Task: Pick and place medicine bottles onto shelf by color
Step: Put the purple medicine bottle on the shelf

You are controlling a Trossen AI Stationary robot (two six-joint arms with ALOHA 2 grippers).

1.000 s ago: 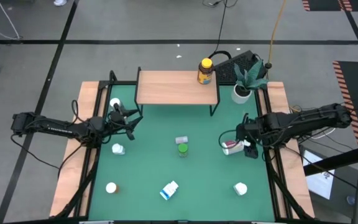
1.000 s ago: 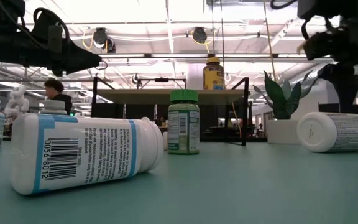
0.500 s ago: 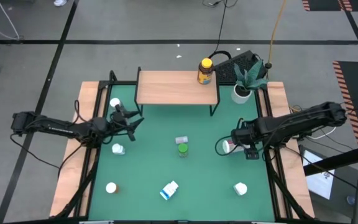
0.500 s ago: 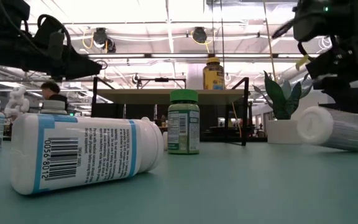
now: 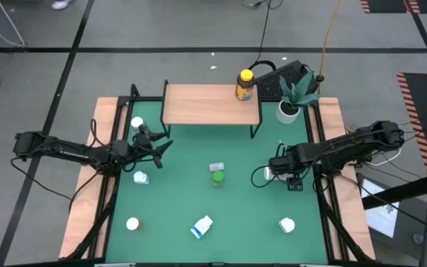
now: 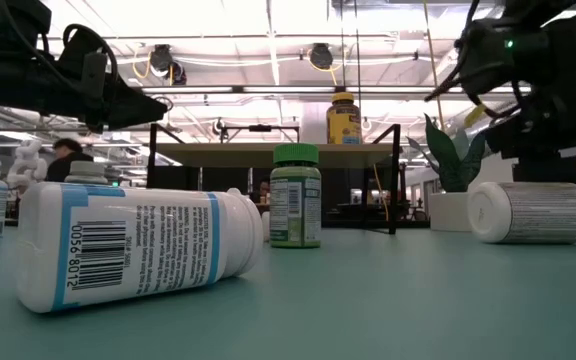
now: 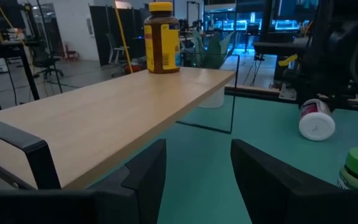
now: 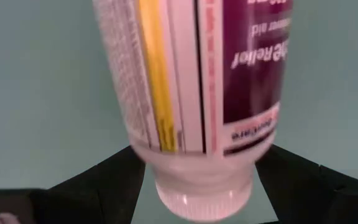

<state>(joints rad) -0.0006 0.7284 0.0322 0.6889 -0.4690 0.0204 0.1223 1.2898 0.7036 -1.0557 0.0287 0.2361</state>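
A white medicine bottle with a red label (image 5: 270, 173) lies on its side on the green table, right of centre. My right gripper (image 8: 201, 186) points down over it, open, with one finger on each side of its capped end. My left gripper (image 5: 159, 143) hangs open and level near the shelf's left legs, holding nothing. The shelf (image 5: 210, 104) stands at the far edge with an amber, yellow-capped bottle (image 5: 245, 85) upright on its right end. A green bottle (image 5: 218, 178) stands at mid-table. My right gripper comes from above, pointing down, and its fingers (image 8: 107, 180) lie across the red-labelled bottle near its cap end (image 8: 204, 196). I cannot tell whether they touch it. The bottle lies flat on the table.
Loose bottles stand or lie about: a blue-labelled one on its side (image 5: 202, 226), white ones (image 5: 141, 177) (image 5: 133, 223) (image 5: 287, 224) (image 5: 137, 123), and a grey-capped one (image 5: 216, 167) behind the green. A potted plant (image 5: 288, 111) stands by the shelf's right legs.
My right gripper has come down and a little toward the table's left, over the red-labelled bottle, and tipped to point more steeply down. The bottle has shifted slightly toward the left and now lies level in the low view.
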